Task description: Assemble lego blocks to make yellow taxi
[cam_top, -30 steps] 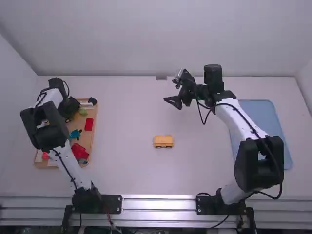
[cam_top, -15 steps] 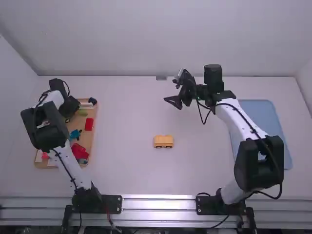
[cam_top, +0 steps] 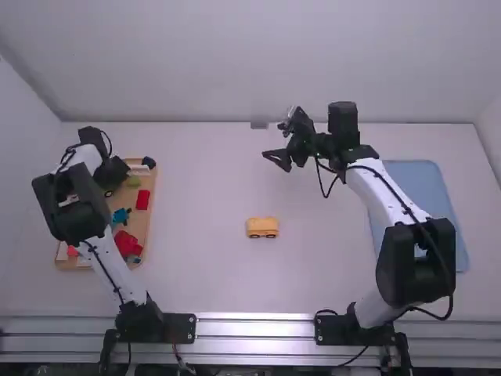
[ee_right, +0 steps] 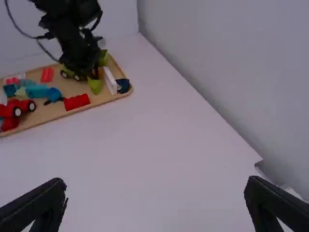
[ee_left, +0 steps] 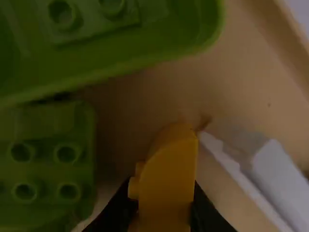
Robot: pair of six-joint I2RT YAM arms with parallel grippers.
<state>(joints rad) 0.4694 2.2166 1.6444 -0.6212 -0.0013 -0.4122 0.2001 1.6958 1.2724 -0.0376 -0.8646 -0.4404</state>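
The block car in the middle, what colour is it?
The wheeled block piece is yellow-orange; it shows best in the high view.

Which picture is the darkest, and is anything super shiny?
The left wrist view is darkest, its yellow block in dim shade; in the high view, white glare runs along the metal rail; in the right wrist view, the table looks softly lit.

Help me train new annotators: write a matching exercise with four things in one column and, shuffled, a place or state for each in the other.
1. Wheeled yellow piece
2. Blue tray
3. Right gripper
4. Curved yellow block

A. Fingers apart, nothing between them
B. Between the left gripper's fingers
C. Near the middle of the table
D. On the table's right side

Pairs: 1-C; 2-D; 3-A; 4-B
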